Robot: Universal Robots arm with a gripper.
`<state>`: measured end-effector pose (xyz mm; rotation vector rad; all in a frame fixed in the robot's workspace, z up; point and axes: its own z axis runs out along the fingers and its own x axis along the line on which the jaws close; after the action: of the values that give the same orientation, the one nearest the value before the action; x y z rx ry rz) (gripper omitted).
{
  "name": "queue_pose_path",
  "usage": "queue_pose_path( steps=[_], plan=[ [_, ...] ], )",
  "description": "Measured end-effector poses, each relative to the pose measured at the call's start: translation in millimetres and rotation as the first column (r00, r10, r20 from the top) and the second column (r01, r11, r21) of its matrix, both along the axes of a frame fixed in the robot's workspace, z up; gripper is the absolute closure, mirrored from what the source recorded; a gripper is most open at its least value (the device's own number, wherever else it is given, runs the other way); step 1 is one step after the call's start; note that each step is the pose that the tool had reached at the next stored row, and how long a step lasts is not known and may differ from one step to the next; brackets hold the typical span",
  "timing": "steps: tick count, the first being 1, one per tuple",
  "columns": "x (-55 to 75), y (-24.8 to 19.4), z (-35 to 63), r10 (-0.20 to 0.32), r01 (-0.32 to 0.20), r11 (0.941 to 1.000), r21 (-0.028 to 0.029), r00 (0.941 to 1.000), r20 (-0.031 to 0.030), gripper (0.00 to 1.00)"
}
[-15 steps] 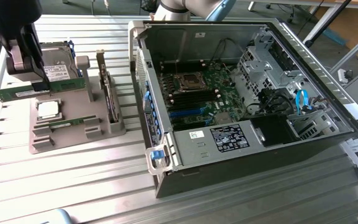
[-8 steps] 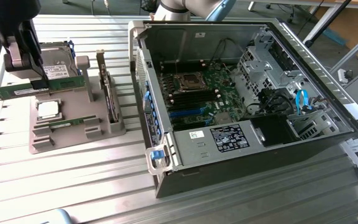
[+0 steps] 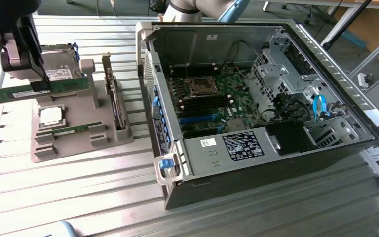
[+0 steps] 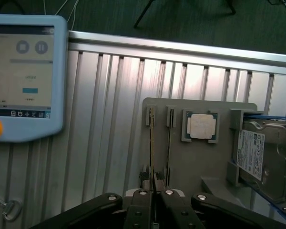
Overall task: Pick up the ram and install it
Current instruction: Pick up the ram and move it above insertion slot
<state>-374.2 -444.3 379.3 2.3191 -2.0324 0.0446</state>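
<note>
Tool (image 3: 39,85) clamped on ram (image 3: 15,93), upper left of frame, over grey tray (image 3: 77,143). Pick step in hand. Install calls for aligning with motherboard slots (image 3: 209,104), frame centre, well apart.

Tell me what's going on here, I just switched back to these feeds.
The arm's gripper is shut on a long, thin green circuit-board ram stick, gripping it near its middle and holding it roughly level above the grey plastic parts tray. A second green stick and a square silver processor chip sit in that tray. The open black computer case stands on the exterior view's right. The held ram is not yet at its green motherboard.
</note>
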Motion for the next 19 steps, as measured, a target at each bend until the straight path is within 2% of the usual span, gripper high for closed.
queue_pose_path(
  steps=[19],
  plan=[
    [0.0, 0.0, 24.5, 0.000, 0.000, 1.0000, 0.0000, 1.0000, 0.0000, 0.87]
  ],
)
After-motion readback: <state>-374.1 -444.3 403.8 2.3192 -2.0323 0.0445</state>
